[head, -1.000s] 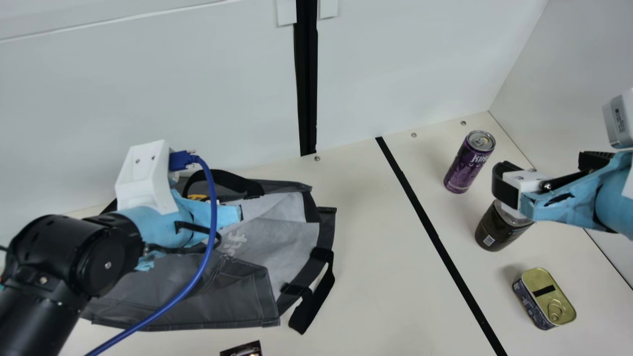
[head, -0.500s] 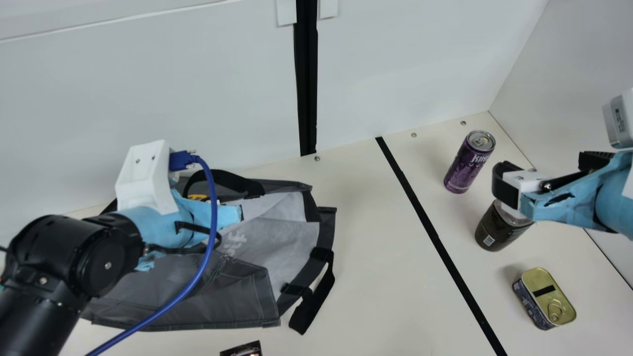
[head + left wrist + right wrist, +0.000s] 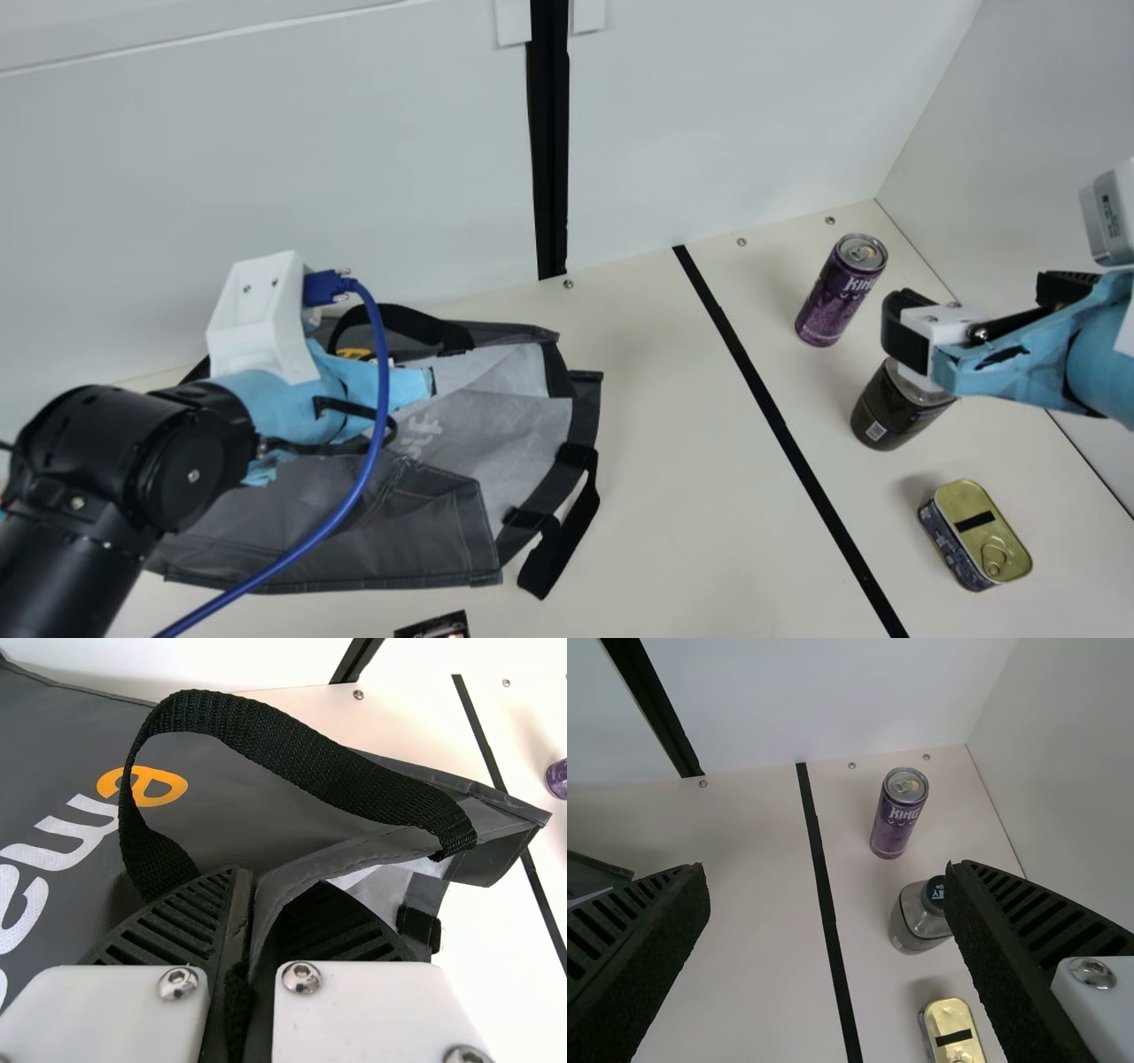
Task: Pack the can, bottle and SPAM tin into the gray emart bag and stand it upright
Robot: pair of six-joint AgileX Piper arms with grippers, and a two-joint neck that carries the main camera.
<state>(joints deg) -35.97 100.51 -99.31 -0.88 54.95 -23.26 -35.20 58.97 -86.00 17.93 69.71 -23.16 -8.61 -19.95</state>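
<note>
1. Gray emart bag [image 3: 425, 532] lies on its side on the table [image 3: 656, 461], to the left of a long black line [image 3: 780, 428]. Its mouth faces the line, and you can see some of the pale inside.
2. The left gripper [image 3: 412, 383] is at the bag. In the left wrist view, its two fingers [image 3: 182, 926] pinch the gray edge of the bag between them.
3. One black handle [image 3: 292, 751] makes a big loop by those fingers. Another black handle [image 3: 567, 540] lies at the near side of the bag's mouth.
4. The right gripper [image 3: 979, 306] is up over the other side of the line. Its fingers are wide apart, with nothing held in them.
5. The purple can [image 3: 837, 297] stands up on the table, farthest back.
6. The dark bottle [image 3: 890, 412] stands near the can. The right gripper hides part of its top in the main view.
7. The SPAM tin [image 3: 974, 532] lies flat, nearest the front of those three, with its gold top and pull ring up.
8. A blue cord [image 3: 382, 381] hangs down from the left arm, in front of the bag.
9. A small dark thing [image 3: 434, 628] pokes in at the main view's bottom edge. Most of it is cut off.
</note>
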